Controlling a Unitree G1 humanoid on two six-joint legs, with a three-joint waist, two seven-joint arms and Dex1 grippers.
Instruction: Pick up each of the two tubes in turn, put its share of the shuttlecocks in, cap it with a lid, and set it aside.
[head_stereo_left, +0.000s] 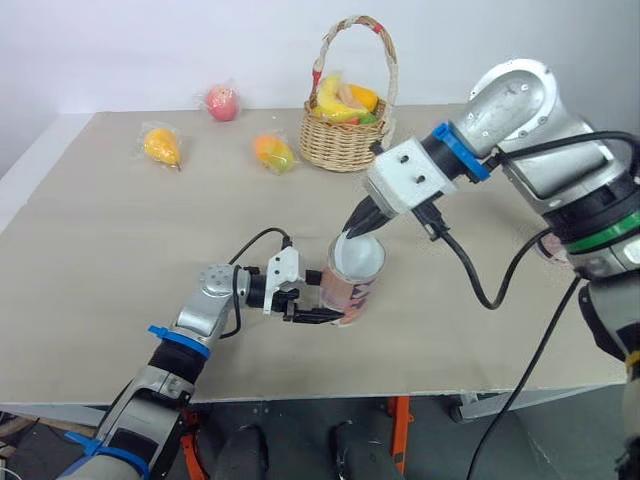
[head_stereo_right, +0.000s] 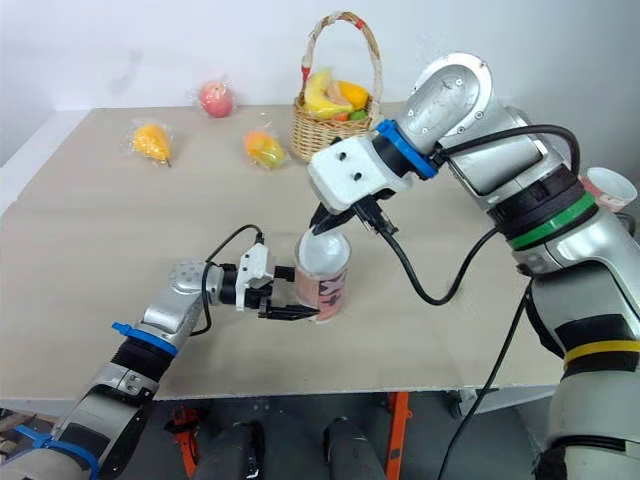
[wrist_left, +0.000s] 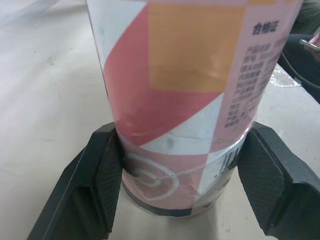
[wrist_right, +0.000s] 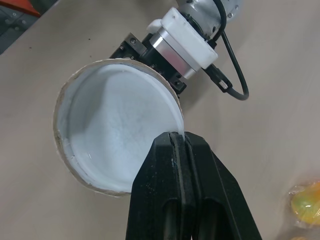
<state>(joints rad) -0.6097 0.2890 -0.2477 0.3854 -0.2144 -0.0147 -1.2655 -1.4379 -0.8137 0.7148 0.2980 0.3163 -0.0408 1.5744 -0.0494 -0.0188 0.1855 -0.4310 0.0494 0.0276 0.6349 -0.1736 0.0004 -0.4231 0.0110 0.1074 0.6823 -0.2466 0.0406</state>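
Beige table (head_stereo_left: 100, 250), white wall (head_stereo_left: 150, 40) behind, gripped tube (head_stereo_left: 352, 288), pinched lid (wrist_right: 115, 125), fruit basket (head_stereo_left: 340, 145)

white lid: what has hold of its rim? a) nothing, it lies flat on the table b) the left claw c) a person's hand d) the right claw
d: the right claw is pinched shut on the rim of the white lid at the top of the tube, while the left claw grips the tube low down.
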